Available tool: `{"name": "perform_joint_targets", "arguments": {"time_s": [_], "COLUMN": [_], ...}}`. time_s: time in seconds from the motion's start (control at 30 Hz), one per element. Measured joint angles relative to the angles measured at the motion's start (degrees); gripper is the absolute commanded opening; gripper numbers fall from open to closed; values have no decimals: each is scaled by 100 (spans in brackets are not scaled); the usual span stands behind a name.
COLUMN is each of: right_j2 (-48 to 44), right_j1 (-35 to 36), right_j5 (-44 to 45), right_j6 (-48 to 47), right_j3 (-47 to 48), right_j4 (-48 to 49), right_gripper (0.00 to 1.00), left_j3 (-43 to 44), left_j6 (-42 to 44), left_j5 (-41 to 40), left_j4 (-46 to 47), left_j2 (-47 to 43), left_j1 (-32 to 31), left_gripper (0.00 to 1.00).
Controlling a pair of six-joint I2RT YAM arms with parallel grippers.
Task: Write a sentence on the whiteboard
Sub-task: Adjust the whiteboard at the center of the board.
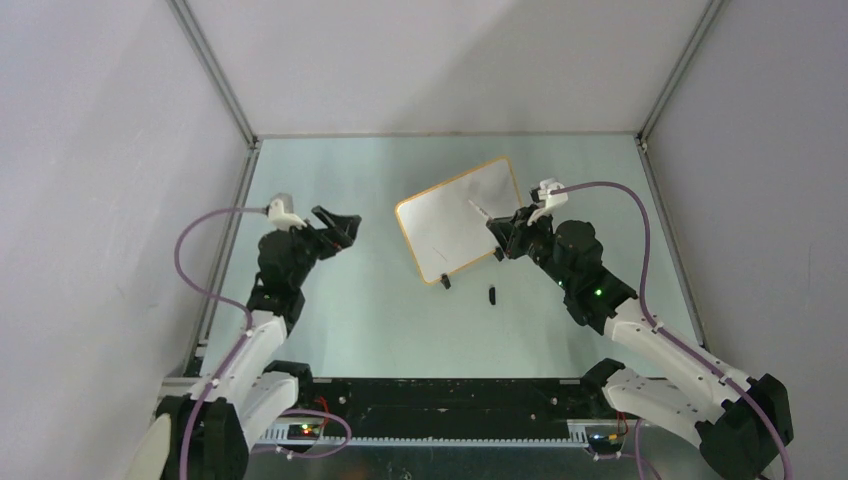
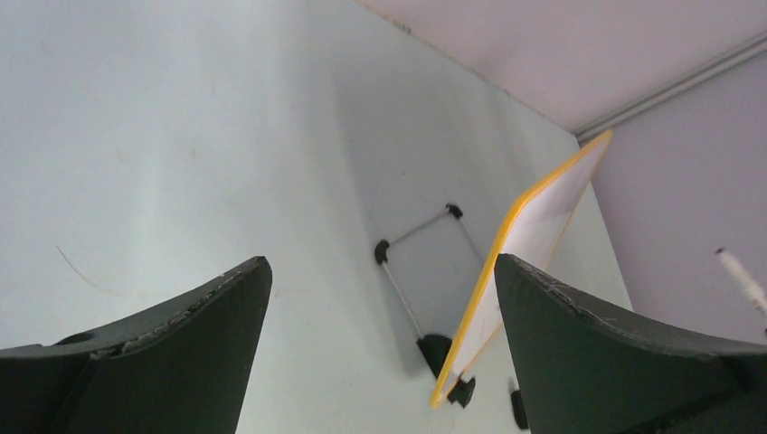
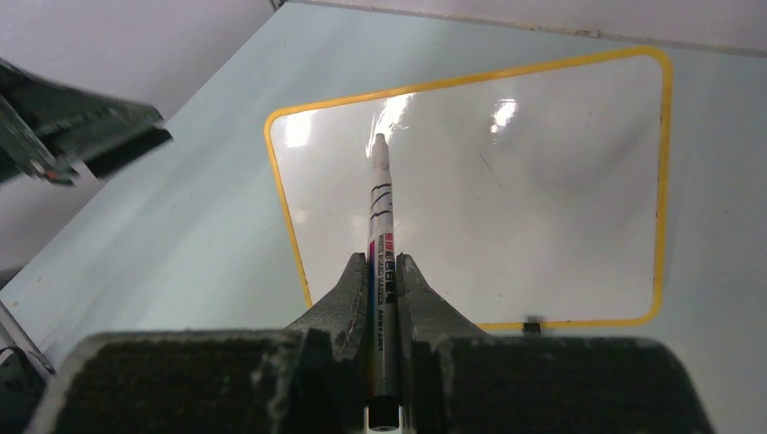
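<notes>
Leaning upright, whiteboard (image 3: 543,226) — orange-framed, glossy, glare-spotted

We reach our left arm toward one o'clock, the left gripper (image 1: 343,229) spread wide and pointing toward two o'clock, while our right arm stretches toward ten o'clock, the right gripper (image 1: 496,240) pinched tight on a marker (image 3: 380,208).

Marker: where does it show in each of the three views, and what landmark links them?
Top external: marker right of centre, in the right hand, over the whiteboard's right part.
Left wrist: thin white tip at the far right edge, beyond the whiteboard.
Right wrist: dead centre, pointing up at the whiteboard.
Shared landmark: the whiteboard's orange frame.
</notes>
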Motion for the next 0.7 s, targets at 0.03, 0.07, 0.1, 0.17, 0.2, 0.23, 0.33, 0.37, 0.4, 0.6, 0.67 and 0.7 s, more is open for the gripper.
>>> {"name": "perform_joint_targets", "arguments": {"time_s": [0.03, 0.07, 0.1, 0.17, 0.2, 0.23, 0.33, 0.37, 0.4, 0.6, 0.67, 0.7], "right_j2": [0, 0, 0, 0, 0, 0, 4, 4, 7, 0, 0, -2], "right_j1": [-2, -9, -17, -33, -39, -52, -98, -116, -129, -179, -184, -188], "right_j5": [4, 4, 4, 4, 2, 2, 2, 0, -4, -22, -31, -35], "right_j6": [4, 7, 9, 9, 11, 11, 11, 11, 11, 11, 9, 9], "right_j3": [-2, -11, -20, -59, -76, -90, -133, -146, -155, -181, -181, -181], "right_j4": [15, 42, 61, 116, 127, 127, 173, 192, 208, 256, 254, 260], "right_gripper": [0, 0, 0, 0, 0, 0, 0, 0, 0, 0, 0, 0], "left_j3": [-280, -468, -605, -863, -942, -1036, -1298, -1362, -1399, -1421, -1401, -1373], "left_j6": [-90, -170, -208, -254, -260, -264, -247, -243, -219, -153, -195, -229], "left_j5": [15, 42, 72, 186, 205, 258, 321, 339, 365, 785, 964, 1075], "left_j4": [273, 463, 632, 1152, 1375, 1652, 2441, 2664, 2850, 4380, 4905, 5187], "left_j2": [-7, 42, 103, 348, 459, 581, 914, 1025, 1134, 2396, 2929, 3226], "left_j1": [-44, -96, -170, -446, -568, -719, -1058, -1141, -1200, -1427, -1438, -1440], "left_gripper": [99, 99, 100, 99, 99, 99, 99, 99, 100, 92, 88, 87]}}
